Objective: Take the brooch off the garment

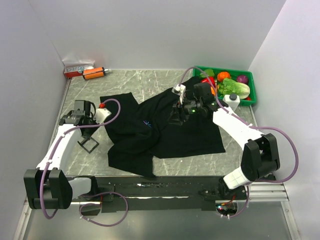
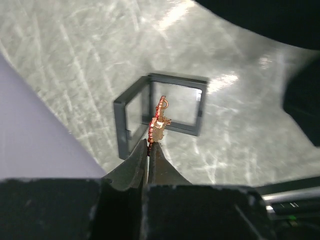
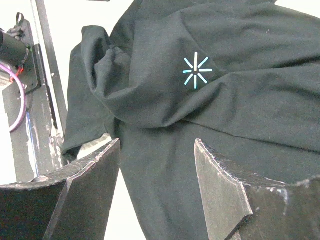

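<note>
My left tool (image 2: 151,143) is clamped on the brooch (image 2: 159,121) at its lower edge; I judge it light, stiff, fragile.

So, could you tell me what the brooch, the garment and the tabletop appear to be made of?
Brooch: likely metal, coppery wire glinting. Garment: soft matte black cloth, folds and creases. Tabletop: grey marble-look, glossy, with veins and glare; possibly laminate.

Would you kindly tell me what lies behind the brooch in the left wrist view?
An open black case sits on the table behind the brooch, which the left gripper pinches. The brooch and gripper hide part of the case's near edge.
</note>
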You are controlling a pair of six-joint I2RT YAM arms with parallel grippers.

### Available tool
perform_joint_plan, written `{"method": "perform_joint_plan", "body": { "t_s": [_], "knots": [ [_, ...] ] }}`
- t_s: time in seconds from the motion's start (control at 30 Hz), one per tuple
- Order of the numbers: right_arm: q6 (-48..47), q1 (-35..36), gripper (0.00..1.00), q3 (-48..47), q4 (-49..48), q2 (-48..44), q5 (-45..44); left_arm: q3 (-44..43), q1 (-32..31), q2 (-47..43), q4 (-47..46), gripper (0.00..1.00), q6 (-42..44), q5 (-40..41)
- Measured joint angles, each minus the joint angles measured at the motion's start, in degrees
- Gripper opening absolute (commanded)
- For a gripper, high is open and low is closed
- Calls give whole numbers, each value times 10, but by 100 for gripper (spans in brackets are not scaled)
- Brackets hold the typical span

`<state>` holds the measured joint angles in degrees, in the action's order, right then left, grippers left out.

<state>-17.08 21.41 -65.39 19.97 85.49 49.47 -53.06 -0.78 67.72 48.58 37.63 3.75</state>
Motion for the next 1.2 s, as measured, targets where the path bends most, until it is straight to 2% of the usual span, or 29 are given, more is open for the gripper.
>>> {"method": "perform_joint_plan", "body": {
  "t_s": [0.23, 0.57, 1.2],
  "knots": [
    [19, 1, 68, 29, -17, -5, -4, 29, 0, 23, -50, 1, 8, 47],
    [23, 1, 69, 31, -20, -5, -7, 35, 0, 79, -74, 1, 10, 58],
    [29, 1, 69, 31, -20, -5, -10, 78, 0, 81, -94, 1, 37, 86]
  ]
}}
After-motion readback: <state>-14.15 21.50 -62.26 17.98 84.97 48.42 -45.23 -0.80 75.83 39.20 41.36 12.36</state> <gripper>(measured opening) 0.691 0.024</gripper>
